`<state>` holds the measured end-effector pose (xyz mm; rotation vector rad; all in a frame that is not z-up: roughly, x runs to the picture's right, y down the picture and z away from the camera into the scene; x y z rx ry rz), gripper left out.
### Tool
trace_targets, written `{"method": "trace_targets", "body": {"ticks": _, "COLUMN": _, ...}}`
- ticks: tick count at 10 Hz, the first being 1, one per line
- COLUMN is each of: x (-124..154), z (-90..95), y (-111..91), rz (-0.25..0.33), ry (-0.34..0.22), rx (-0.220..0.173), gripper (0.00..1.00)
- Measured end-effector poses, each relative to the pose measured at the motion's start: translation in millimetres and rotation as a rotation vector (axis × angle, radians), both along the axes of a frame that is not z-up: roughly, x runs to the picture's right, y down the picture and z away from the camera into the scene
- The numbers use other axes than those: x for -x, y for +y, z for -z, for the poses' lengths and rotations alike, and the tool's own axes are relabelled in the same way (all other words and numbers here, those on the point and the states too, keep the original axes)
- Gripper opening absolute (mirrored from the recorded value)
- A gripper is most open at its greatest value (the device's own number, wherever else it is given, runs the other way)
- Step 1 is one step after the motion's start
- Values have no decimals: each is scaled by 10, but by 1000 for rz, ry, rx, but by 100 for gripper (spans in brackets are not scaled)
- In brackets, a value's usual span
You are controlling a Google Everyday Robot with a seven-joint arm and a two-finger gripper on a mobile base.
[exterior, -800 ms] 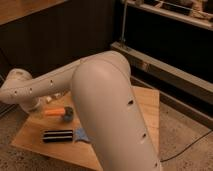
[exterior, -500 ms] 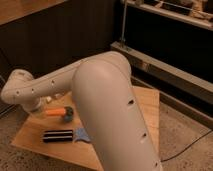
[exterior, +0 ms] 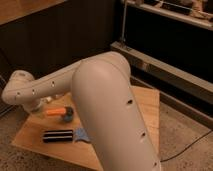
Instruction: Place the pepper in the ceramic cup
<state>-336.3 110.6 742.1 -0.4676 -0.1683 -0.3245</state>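
The orange pepper (exterior: 55,111) lies level over the wooden board, its right end against the left side of the dark grey-blue ceramic cup (exterior: 68,114). I cannot tell whether it rests on the rim or beside it. My gripper (exterior: 36,105) is at the end of the pale arm, low on the left, just left of the pepper. The arm's wrist hides most of it. The big arm link covers the middle of the view.
A black ribbed bar (exterior: 57,135) lies in front of the cup. A flat blue piece (exterior: 82,135) lies to its right. All sit on a wooden board (exterior: 145,107) on the speckled floor. A dark metal shelf unit (exterior: 165,55) stands behind on the right.
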Motion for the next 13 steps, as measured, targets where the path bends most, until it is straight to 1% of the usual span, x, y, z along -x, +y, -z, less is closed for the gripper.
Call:
{"method": "trace_targets", "body": {"ticks": 3, "x": 27, "z": -9, "y": -7, "rz": -9, "ry": -13, "rx": -4, "gripper": 7}}
{"method": "trace_targets", "body": {"ticks": 8, "x": 24, "z": -5, "y": -30, "rz": -42, "ry": -42, "rx": -9, "gripper": 7}}
{"method": "trace_targets", "body": {"ticks": 13, "x": -78, "z": 16, "y": -42, "rz": -60, "ry": -34, "rx": -13, "gripper": 7}}
